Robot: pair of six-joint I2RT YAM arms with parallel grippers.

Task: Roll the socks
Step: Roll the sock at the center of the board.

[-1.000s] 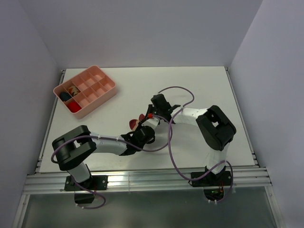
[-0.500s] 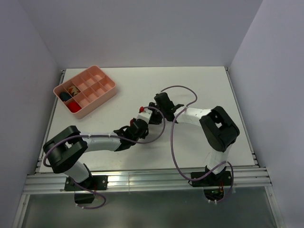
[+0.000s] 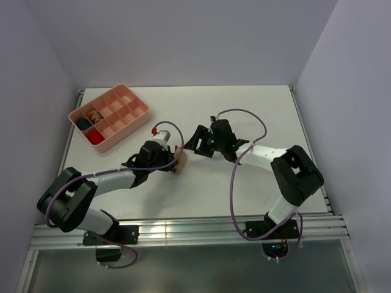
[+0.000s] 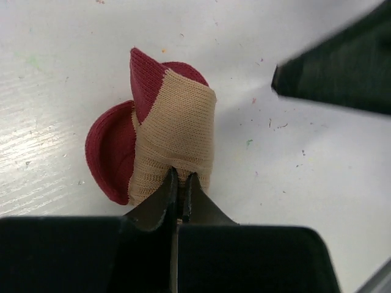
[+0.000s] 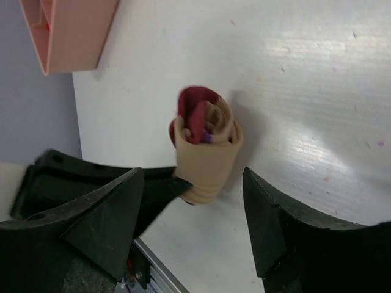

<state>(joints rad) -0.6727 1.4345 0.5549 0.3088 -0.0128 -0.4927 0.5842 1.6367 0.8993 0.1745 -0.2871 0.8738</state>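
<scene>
One of the socks is a rolled tan bundle with dark red toe and heel (image 4: 174, 131), and it lies on the white table (image 3: 244, 116). My left gripper (image 4: 181, 182) is shut on the tan fabric at the roll's near end. In the top view this sock (image 3: 180, 160) sits at the left gripper's tip (image 3: 175, 161). My right gripper (image 5: 192, 176) stands open, its fingers (image 5: 272, 213) wide on either side of the roll (image 5: 208, 143) and not touching it. From above, the right gripper (image 3: 197, 145) is just right of the roll.
A pink compartment tray (image 3: 131, 105) stands at the back left, holding a dark bundle (image 3: 82, 124), a red bundle (image 3: 95, 137) and a tan patterned bundle (image 3: 95, 114). The tray's corner (image 5: 67, 27) shows in the right wrist view. Purple cables loop over both arms.
The right gripper has opened and risen. The left gripper has shut on the roll and its arm has swung left.
</scene>
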